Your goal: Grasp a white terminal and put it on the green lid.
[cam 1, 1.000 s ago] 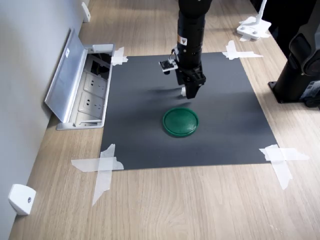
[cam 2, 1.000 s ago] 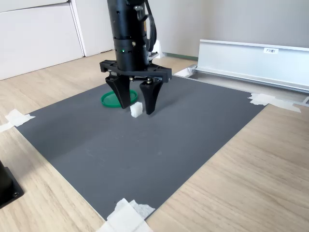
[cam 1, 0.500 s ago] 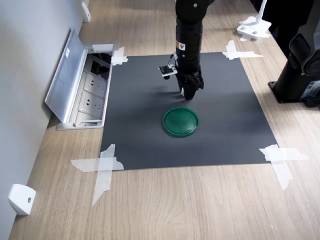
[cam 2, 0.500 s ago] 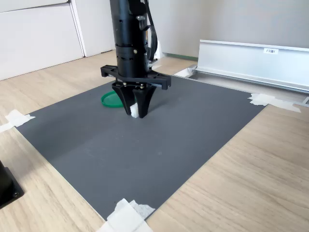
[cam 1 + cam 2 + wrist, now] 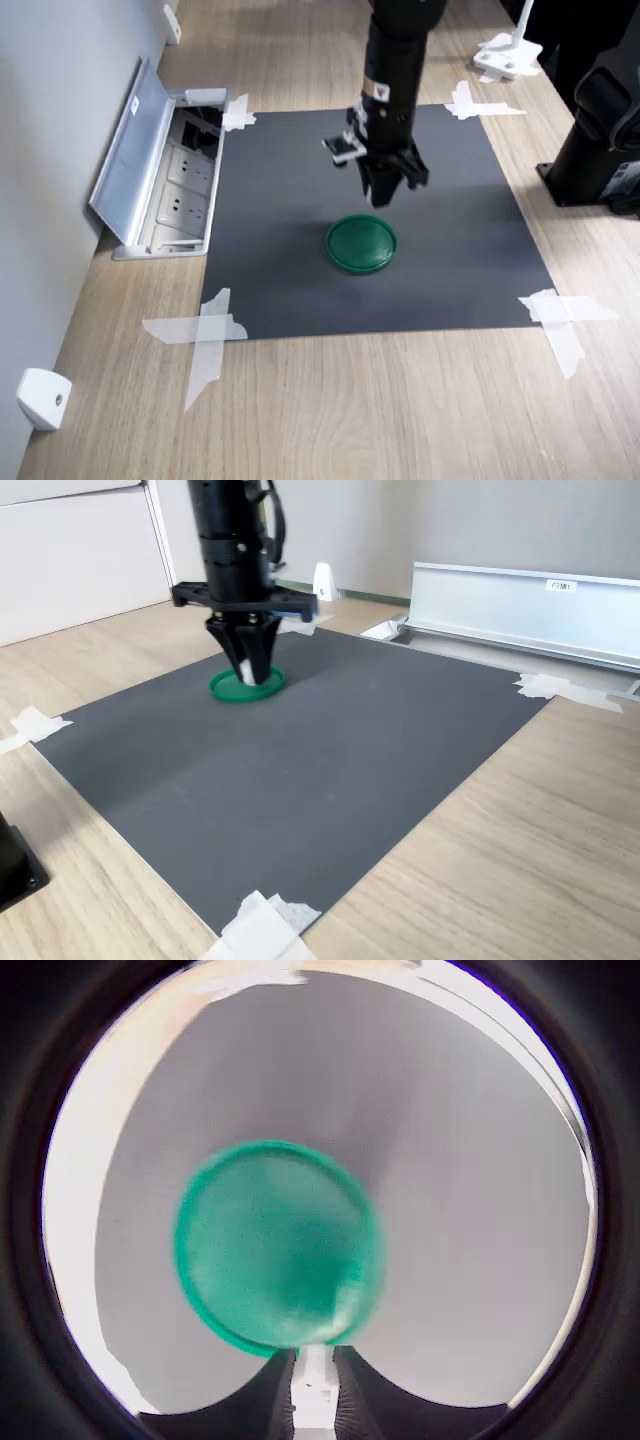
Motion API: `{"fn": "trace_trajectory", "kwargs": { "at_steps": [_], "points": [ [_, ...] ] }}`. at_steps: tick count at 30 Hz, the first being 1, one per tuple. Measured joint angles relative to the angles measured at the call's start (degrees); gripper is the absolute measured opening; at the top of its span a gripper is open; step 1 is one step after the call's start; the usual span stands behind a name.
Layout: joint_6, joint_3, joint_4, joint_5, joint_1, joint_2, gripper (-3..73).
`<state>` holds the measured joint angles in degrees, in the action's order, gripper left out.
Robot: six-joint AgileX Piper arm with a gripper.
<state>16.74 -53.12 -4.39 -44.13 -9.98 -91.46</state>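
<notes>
The green lid (image 5: 361, 243) lies flat on the dark grey mat (image 5: 290, 270). In the first exterior view my gripper (image 5: 385, 196) hangs just beyond the lid's far edge, raised off the mat, and the terminal is hidden in it. The second exterior view shows the gripper (image 5: 246, 673) shut on the white terminal (image 5: 246, 670), right in front of the green lid (image 5: 228, 688). In the wrist view the white terminal (image 5: 315, 1382) sits pinched between the two fingers, at the rim of the blurred green lid (image 5: 278, 1255).
An open floor socket box with a raised metal cover (image 5: 140, 160) borders the mat at the first exterior view's left. White tape strips (image 5: 205, 335) hold the mat's corners. A black stand (image 5: 600, 140) is at the right, and a white wedge piece (image 5: 43, 398) lies near the wall.
The gripper closed on the white terminal, lifted it off the mat and carried it toward the green lid.
</notes>
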Motion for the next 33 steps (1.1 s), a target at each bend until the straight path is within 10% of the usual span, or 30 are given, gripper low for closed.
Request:
{"fn": "trace_trajectory", "kwargs": {
  "at_steps": [22,33],
  "points": [
    [-0.33,-4.3,0.46,3.71,-4.19,-6.18,11.9],
    [-0.09,-4.3,0.84,3.18,-4.19,-6.2,43.5]
  ]
}}
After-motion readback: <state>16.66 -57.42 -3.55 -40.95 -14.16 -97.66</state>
